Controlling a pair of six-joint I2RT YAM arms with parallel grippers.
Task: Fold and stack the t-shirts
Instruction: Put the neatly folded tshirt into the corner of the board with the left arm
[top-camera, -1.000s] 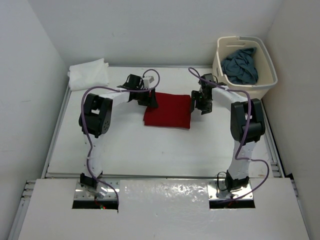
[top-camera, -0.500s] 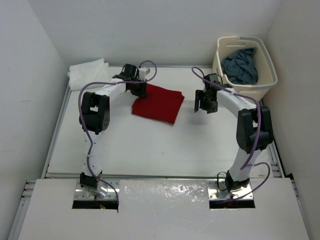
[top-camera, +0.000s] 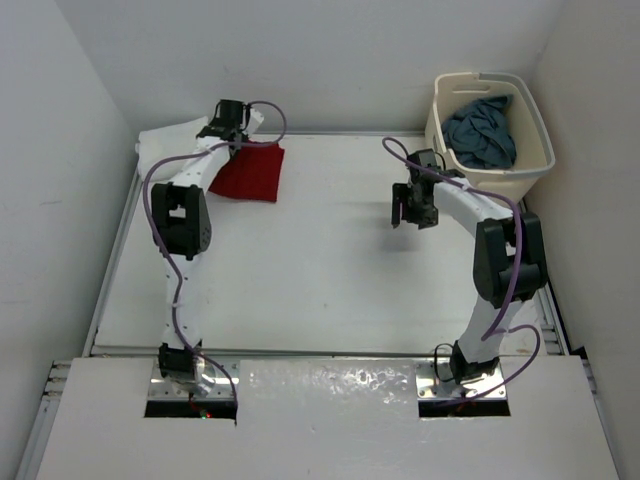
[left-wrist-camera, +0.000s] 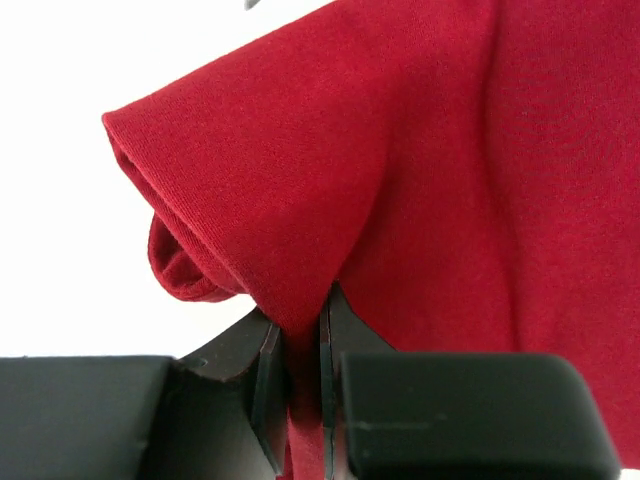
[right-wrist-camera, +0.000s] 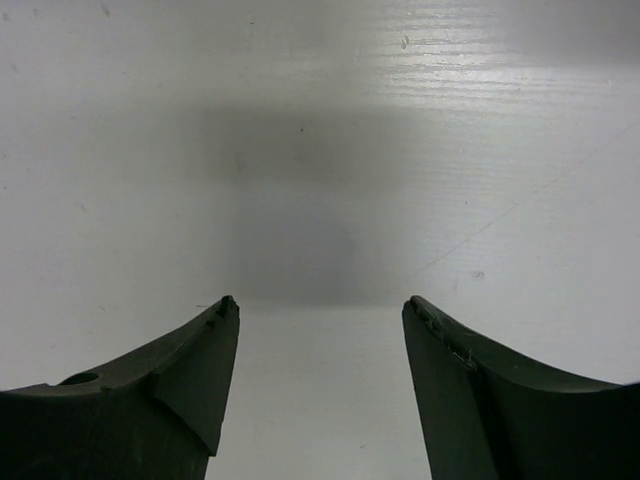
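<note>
Now the left gripper (left-wrist-camera: 300, 335) pinches the folded red t-shirt (top-camera: 252, 172) at the far left of the table (top-camera: 320, 270).
Its 2 black fingers are clamped on a fold of the red cloth, which bunches above them in the left wrist view. From above, the red shirt lies just beside the white t-shirt (top-camera: 172, 150) in the far left corner. The right gripper (top-camera: 408, 212) hovers over bare tabletop with its jaws apart, holding nothing. The blue-grey t-shirt (top-camera: 480, 135) sits crumpled inside the cream basket (top-camera: 545, 150) at the far right.
</note>
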